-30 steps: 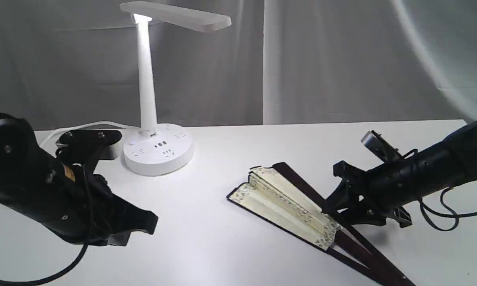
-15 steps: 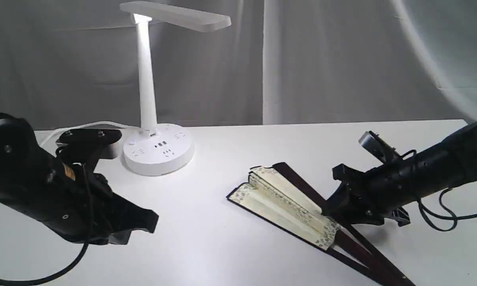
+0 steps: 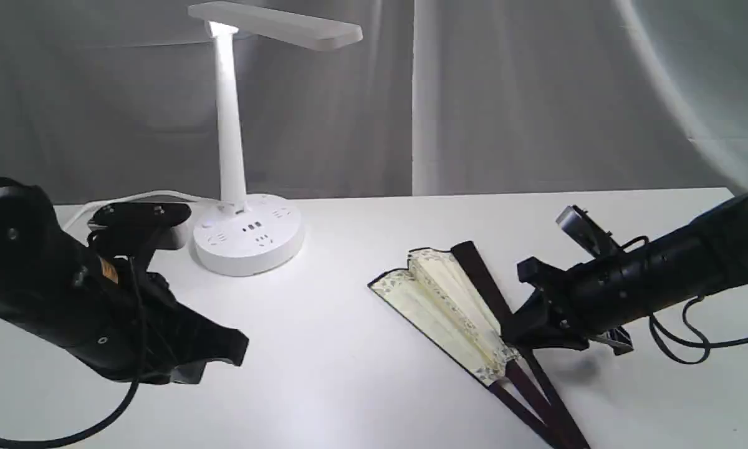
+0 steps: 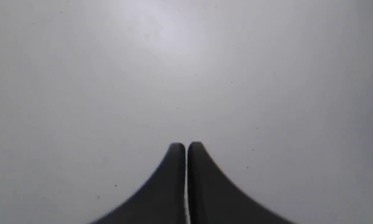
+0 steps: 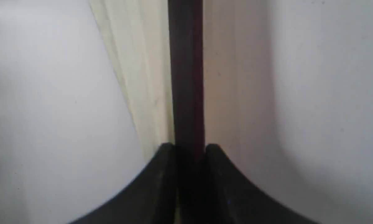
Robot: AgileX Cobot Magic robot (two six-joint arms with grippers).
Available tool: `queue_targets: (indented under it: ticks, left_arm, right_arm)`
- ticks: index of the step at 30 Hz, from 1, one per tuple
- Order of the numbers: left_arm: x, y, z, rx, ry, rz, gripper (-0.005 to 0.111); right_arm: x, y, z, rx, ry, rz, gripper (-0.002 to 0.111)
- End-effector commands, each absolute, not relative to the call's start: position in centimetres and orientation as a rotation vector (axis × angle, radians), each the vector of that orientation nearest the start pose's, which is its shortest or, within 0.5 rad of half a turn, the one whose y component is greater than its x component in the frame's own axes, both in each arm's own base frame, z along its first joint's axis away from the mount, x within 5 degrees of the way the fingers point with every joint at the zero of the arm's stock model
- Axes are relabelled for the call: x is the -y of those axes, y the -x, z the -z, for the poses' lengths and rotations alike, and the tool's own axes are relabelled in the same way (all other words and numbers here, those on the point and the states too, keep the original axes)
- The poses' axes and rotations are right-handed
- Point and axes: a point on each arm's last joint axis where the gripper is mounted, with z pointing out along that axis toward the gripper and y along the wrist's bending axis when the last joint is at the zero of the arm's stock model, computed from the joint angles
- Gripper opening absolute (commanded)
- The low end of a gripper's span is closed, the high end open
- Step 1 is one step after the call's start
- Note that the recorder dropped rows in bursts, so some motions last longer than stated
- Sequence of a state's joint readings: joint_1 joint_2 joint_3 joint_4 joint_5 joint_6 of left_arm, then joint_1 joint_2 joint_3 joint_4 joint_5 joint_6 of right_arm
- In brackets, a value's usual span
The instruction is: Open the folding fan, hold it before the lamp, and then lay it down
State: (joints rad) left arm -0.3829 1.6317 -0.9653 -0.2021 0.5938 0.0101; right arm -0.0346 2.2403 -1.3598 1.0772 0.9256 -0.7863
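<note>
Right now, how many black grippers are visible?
2. The left gripper hangs shut near the white desk lamp; the right gripper clamps the cream paper folding fan by its dark guard.

A robotics test bench: bare white worktop [image 3: 361,386]; grey cloth backdrop [image 3: 505,93] draped behind; cabled black left arm [image 3: 50,293] at lower left, right arm [image 3: 673,274] at right; lamp [image 3: 230,137] at upper left.

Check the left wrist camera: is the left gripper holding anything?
No, the left gripper is closed with nothing between its jaws, and only the table surface shows past it.
</note>
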Motion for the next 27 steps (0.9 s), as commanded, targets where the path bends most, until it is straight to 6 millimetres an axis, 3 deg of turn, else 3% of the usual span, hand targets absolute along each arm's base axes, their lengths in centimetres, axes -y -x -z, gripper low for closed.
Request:
queue_targets:
  ticks: [1,6,14,19,27]
  left_arm:
    - [12.9,-28.9,-20.3,-2.720,-0.324,0.315,0.000]
    - [12.9,-29.0,-20.3,-2.704,-0.320,0.316,0.004]
    - [13.1,-29.3,-20.5,-2.668,-0.302,0.339,0.028]
    - [13.2,-29.3,-20.6,-2.661,-0.283,0.359,0.038]
    - [13.1,-29.4,-22.3,-2.515,-0.493,0.302,0.038]
  right_arm:
    - [-5.1,-41.4,-9.6,-2.705,0.012,-1.137,0.000]
    - [-5.4,-41.2,-9.9,-2.692,0.039,-1.212,0.000]
    - [-6.4,-40.8,-11.8,-2.553,0.102,-1.486,0.000]
    - [-6.5,-40.8,-13.2,-2.514,0.132,-1.495,0.000]
    - [-6.7,-40.3,-17.2,-2.431,0.245,-1.482,0.000]
